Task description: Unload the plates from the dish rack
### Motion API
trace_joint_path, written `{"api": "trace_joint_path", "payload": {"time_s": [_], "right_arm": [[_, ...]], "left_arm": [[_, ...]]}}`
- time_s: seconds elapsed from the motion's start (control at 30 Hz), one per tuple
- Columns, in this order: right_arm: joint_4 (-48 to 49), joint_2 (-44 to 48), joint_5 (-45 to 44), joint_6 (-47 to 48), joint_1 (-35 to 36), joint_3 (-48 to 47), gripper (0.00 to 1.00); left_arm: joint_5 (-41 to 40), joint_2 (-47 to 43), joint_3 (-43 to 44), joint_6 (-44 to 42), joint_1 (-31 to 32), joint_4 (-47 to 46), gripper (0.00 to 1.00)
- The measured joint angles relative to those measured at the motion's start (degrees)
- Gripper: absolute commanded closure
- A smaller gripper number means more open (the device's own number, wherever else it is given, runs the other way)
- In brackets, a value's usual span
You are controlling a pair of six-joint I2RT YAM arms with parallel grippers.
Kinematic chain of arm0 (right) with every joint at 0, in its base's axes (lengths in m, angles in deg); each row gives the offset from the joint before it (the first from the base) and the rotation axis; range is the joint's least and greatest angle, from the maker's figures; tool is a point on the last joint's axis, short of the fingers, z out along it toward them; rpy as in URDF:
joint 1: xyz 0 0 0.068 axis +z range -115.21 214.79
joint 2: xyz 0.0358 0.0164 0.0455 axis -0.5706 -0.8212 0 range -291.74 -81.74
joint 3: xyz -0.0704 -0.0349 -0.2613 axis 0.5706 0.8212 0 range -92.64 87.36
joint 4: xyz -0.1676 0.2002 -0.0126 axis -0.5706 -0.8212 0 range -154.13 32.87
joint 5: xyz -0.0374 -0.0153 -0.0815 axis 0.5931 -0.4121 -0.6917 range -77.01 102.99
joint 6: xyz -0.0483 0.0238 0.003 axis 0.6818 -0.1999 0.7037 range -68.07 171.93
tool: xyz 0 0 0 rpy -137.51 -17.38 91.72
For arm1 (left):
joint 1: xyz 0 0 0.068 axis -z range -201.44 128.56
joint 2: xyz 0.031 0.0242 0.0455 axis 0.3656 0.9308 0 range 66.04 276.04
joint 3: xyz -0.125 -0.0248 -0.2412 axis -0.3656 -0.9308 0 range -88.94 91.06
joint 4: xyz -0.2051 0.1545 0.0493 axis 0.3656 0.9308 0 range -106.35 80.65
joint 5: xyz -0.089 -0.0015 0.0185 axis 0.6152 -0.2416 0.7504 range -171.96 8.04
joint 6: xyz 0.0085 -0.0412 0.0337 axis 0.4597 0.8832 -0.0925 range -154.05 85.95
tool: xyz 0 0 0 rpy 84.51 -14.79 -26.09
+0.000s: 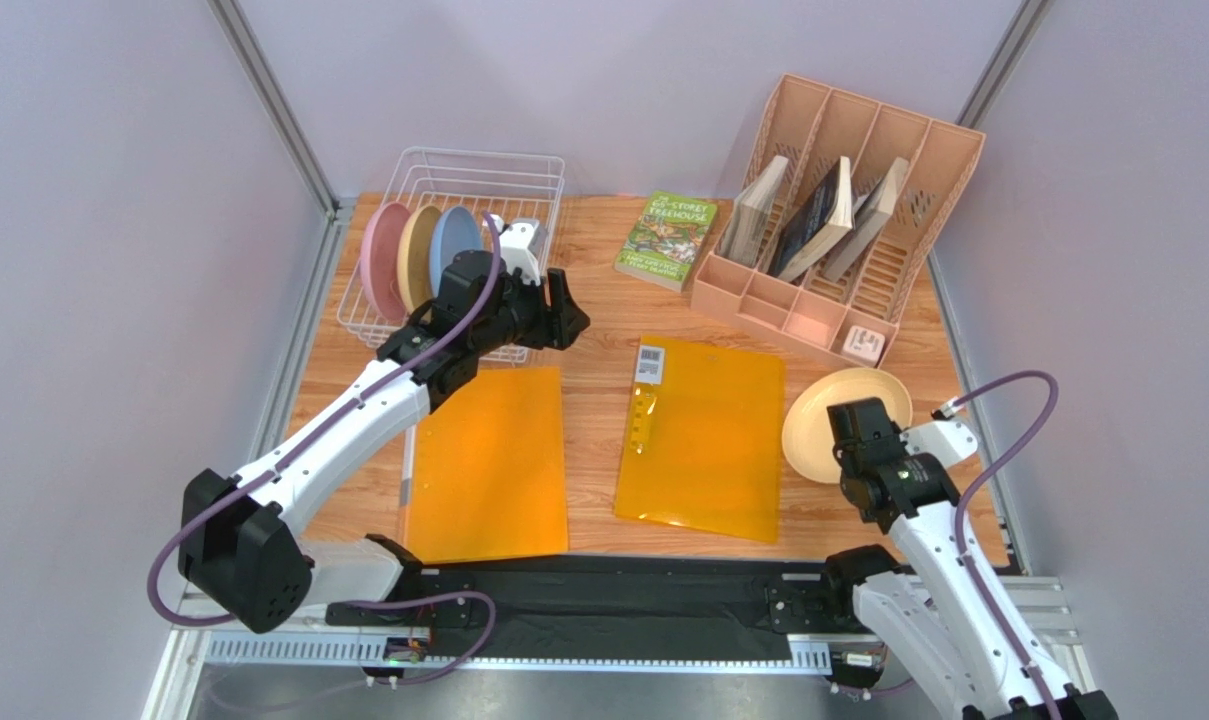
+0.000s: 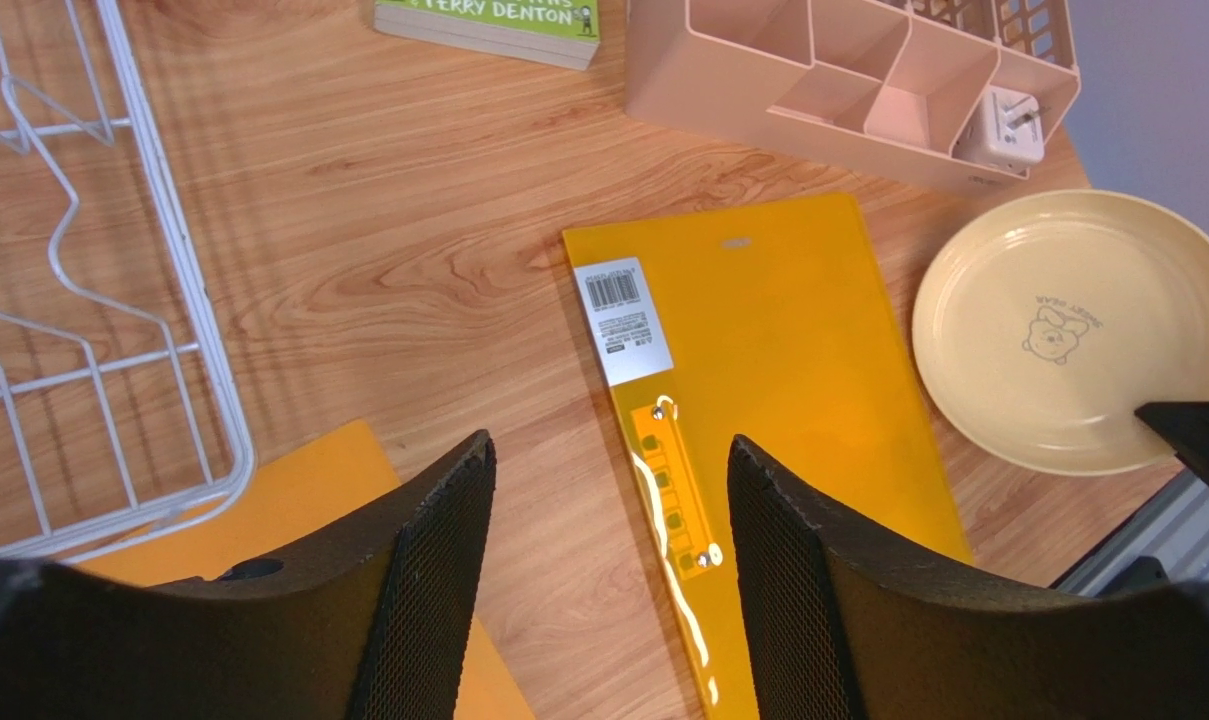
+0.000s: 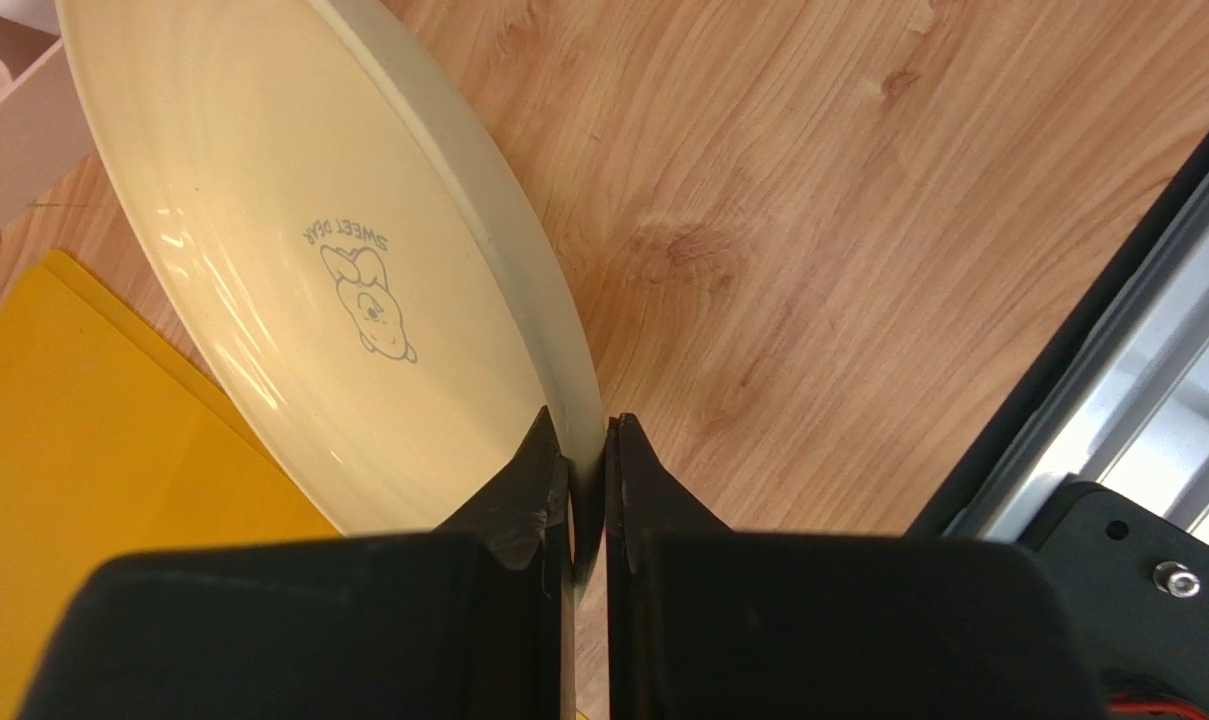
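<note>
My right claw (image 3: pixel 588 450) is closed on the rim of one cream-yellow plate (image 3: pixel 310 255), one finger on the upper face and one under the edge. This plate is at the right end of the tabletop (image 1: pixel 603 323), outside the rack, near the peach organizer (image 1: pixel 843 195); whether it rests fully on the wood I cannot tell. It has a small bear drawing in the centre.

My left claw (image 2: pixel 607 450) is open and holds nothing. It hangs over the wood just beside the white wire rack (image 1: pixel 490 188), with an orange sheet (image 2: pixel 776 345) below it.

Three plates stand upright in the rack (close together, at its left end): pink plate (image 1: pixel 383 263), a second cream-yellow plate (image 1: pixel 415 255) and blue plate (image 1: pixel 453 248).
</note>
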Motion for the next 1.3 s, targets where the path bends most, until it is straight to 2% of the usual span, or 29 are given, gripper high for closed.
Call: {"api": "trace_joint_path", "payload": {"time_s": [0.3,0.67,0.8,1.07,1.17,1.3], "right_arm": [[10.0,-5.9,0.6,3.9,-6.4,0.4,1.00],[22.6,-19.7,6.1,10.3,-12.1,-3.6,1.00],[24.5,-21.7,8.4,12.6,-14.5,-4.6,1.00],[21.2,-17.6,12.0,15.1,-15.6,-5.2,1.00],[17.0,-13.1,12.6,15.2,-15.9,-5.0,0.89],[13.4,-7.1,13.1,15.3,-16.0,-4.6,0.83]], "left_arm": [[-0.2,0.0,0.0,-0.7,0.0,0.2,0.36],[-1.8,0.3,0.0,-1.6,0.0,1.1,0.36],[-2.6,0.3,0.0,-2.0,0.0,1.9,0.36],[-2.8,0.9,0.0,-2.0,0.0,2.3,0.36],[-2.8,1.1,0.0,-2.1,0.0,2.4,0.36],[-2.7,1.3,0.2,-2.1,0.0,2.3,0.36]]}}
